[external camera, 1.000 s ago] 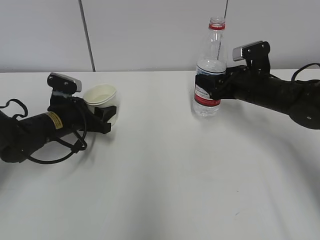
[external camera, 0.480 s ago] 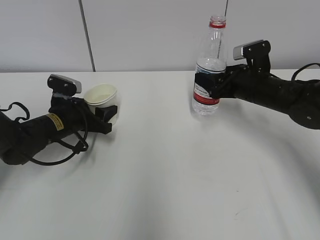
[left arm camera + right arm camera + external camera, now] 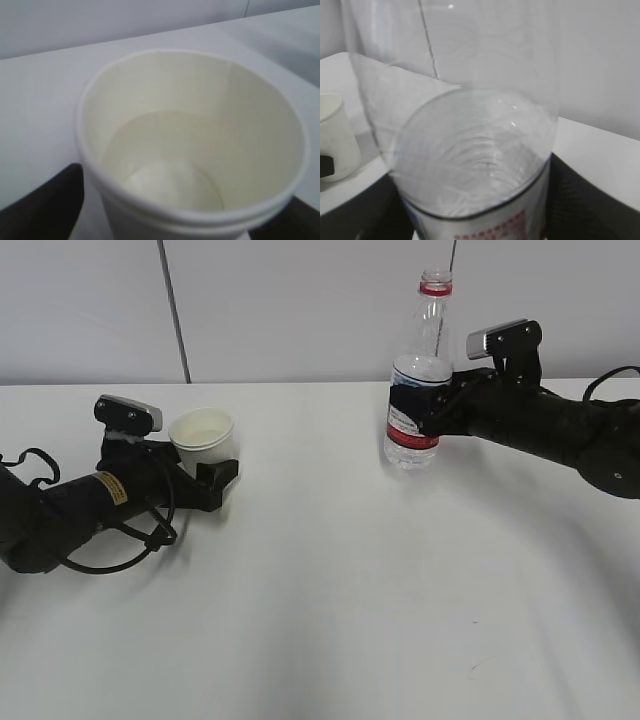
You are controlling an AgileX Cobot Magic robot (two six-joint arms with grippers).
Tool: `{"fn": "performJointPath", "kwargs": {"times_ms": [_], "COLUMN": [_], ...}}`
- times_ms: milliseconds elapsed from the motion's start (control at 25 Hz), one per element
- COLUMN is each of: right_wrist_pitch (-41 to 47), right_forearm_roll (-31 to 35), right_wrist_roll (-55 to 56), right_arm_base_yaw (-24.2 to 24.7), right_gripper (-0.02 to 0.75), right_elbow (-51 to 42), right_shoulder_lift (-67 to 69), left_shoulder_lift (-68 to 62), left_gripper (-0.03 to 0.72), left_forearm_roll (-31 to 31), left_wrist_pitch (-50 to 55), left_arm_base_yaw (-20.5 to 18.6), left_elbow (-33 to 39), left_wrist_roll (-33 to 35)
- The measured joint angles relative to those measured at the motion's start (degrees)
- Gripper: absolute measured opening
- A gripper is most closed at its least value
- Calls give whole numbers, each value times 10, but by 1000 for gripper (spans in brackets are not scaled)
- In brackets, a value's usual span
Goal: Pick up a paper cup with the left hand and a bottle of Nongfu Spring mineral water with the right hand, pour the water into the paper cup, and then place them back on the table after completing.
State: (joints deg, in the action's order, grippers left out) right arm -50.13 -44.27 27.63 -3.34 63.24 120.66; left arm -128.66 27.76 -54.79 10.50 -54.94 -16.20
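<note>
The white paper cup (image 3: 203, 435) stands upright on the table (image 3: 330, 590) at the left, with a little water (image 3: 170, 185) in its bottom. My left gripper (image 3: 210, 468) is open around the cup's lower part. In the left wrist view a strip of table shows between the left finger (image 3: 45, 205) and the cup (image 3: 190, 135). On the right, my right gripper (image 3: 415, 410) is shut on the bottle (image 3: 420, 390) at its red and white label. The bottle is upright and uncapped, partly full, with its base at or just above the table. It fills the right wrist view (image 3: 475, 165).
A grey wall with a dark vertical seam (image 3: 173, 310) runs behind the table. A small dark scuff mark (image 3: 473, 668) lies near the front right. The left arm's cable loops (image 3: 130, 540) lie on the tabletop. The cup also appears at the left edge of the right wrist view (image 3: 335, 135).
The left jaws have spread apart off the cup, which now stands straight rather than leaning. The left arm has sunk slightly. The right arm and bottle have hardly moved.
</note>
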Motion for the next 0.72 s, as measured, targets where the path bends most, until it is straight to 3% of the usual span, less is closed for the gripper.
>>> {"fn": "performJointPath", "kwargs": {"times_ms": [720], "right_wrist_pitch": [-1], "right_forearm_roll": [0], "right_wrist_roll": [1], "right_arm_base_yaw": [0], "right_gripper": [482], "right_elbow": [0], "right_shoulder_lift": [0], "left_shoulder_lift": [51], "left_gripper": [595], "left_forearm_roll": [-25], "left_wrist_pitch": [-43], "left_arm_base_yaw": [0], "left_elbow": [89], "left_wrist_roll": [0]}}
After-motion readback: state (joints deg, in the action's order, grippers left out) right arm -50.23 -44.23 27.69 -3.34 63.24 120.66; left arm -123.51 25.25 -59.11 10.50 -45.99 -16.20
